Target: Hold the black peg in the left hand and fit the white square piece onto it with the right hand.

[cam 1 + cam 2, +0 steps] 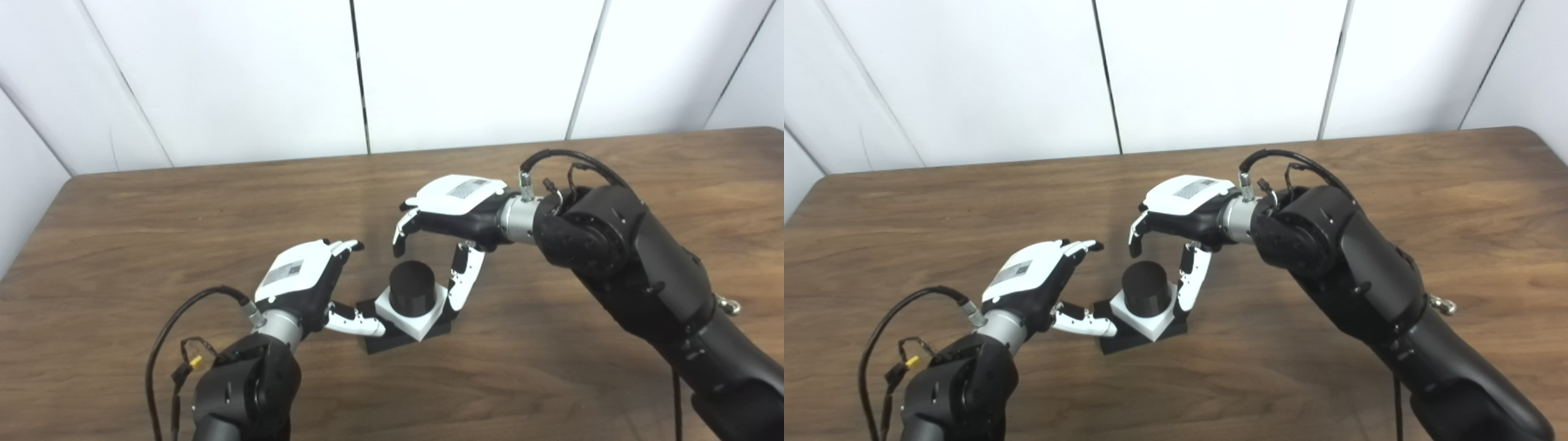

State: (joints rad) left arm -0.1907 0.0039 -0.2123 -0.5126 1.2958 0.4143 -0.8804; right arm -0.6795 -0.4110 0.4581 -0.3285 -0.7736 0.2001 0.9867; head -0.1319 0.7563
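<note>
One black peg [411,286], one white square piece [416,318]

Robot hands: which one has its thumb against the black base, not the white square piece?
The left robot hand. Its thumb lies low, reaching the black base from the left; the right robot hand arches over the peg, thumb beside the white square piece.

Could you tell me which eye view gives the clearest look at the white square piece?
The left eye view, marginally: the white square piece sits around the black peg and its front corner and side faces show a little larger. The right eye view shows the same piece with the right hand thumb against its far side, equally unobstructed.
</note>
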